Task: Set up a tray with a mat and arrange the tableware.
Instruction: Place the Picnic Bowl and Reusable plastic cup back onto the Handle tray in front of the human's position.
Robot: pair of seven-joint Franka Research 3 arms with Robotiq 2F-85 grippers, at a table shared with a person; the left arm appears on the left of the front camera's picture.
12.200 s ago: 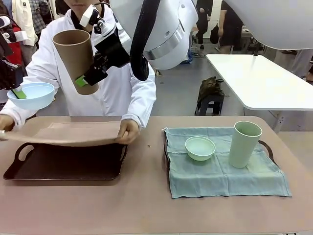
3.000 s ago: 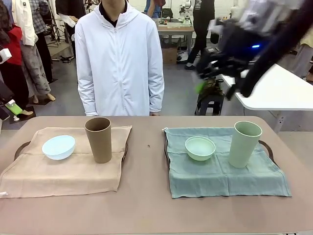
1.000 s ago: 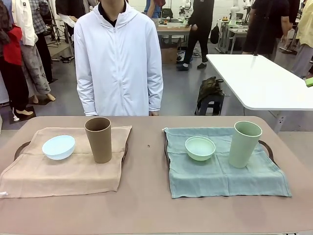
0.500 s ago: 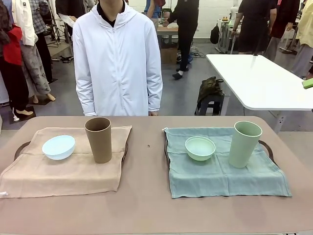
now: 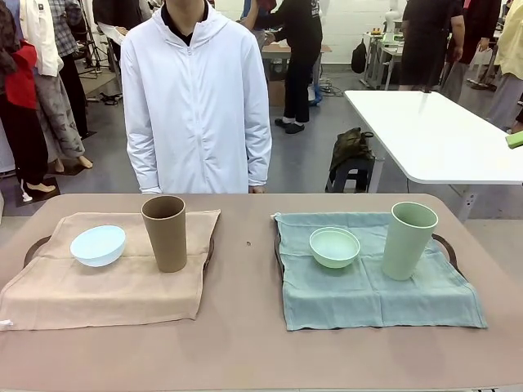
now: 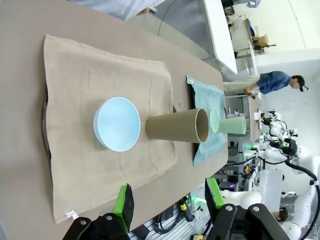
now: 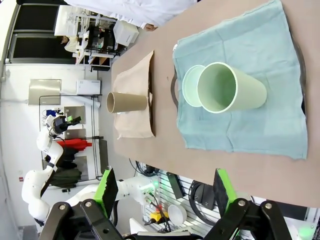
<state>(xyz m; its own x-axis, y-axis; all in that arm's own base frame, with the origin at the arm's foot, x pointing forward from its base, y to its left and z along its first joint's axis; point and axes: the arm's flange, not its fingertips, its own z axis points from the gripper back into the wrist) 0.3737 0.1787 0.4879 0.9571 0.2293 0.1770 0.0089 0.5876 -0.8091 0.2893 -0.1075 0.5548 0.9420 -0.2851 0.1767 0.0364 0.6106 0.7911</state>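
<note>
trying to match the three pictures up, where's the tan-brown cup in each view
Front view: tan-brown cup stands upright on the beige mat, left of centre, right of the pale blue bowl.
Left wrist view: cup in the middle, lying sideways in the picture, mouth to the right.
Right wrist view: cup far off, at left.
Shared landmark: the beige mat under it.

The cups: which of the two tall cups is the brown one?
The tan-brown cup is the one standing on the beige mat, beside the pale blue bowl. The other cup, the pale green cup, stands on the teal mat.
</note>
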